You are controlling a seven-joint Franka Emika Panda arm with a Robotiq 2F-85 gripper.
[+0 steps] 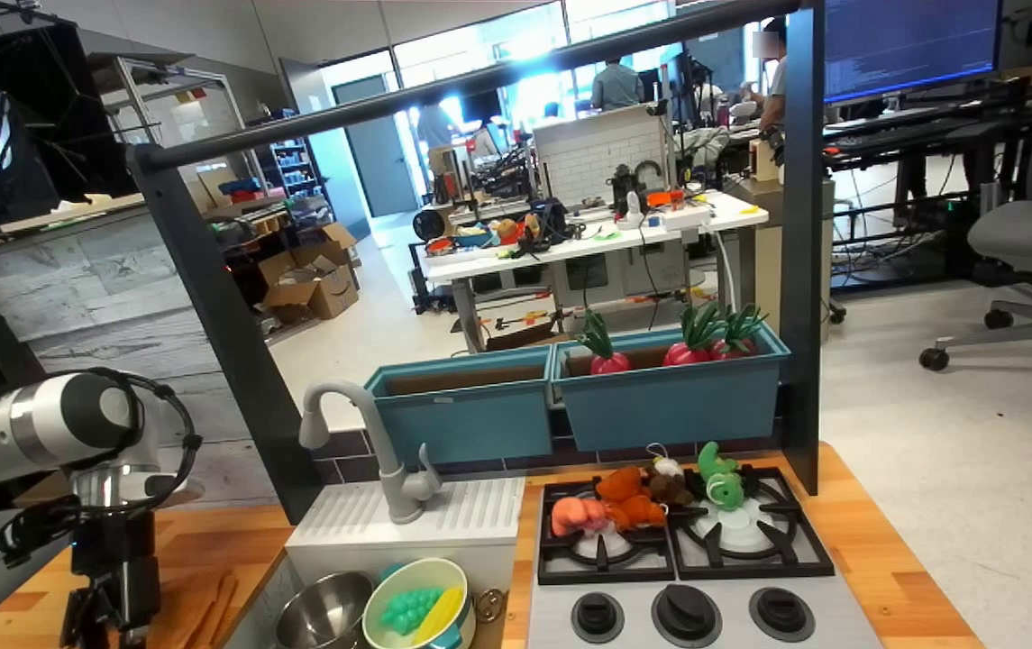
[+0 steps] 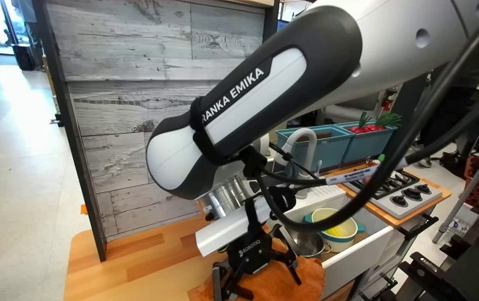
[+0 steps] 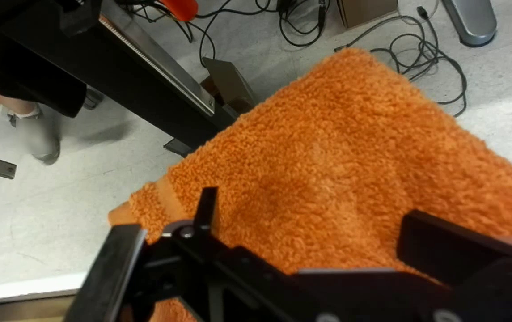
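Cannot follow the orange towel [image 3: 349, 170] past the wrist view's right edge, nor the steel bowl [image 1: 326, 610] below an exterior view's bottom edge. Cannot read the monitor [image 1: 912, 41], too finely lettered to tell.

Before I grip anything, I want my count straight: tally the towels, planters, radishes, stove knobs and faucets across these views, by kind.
Towel: 1
Planters: 2
Radishes: 3
Stove knobs: 3
Faucet: 1
Total, each counted once: 10
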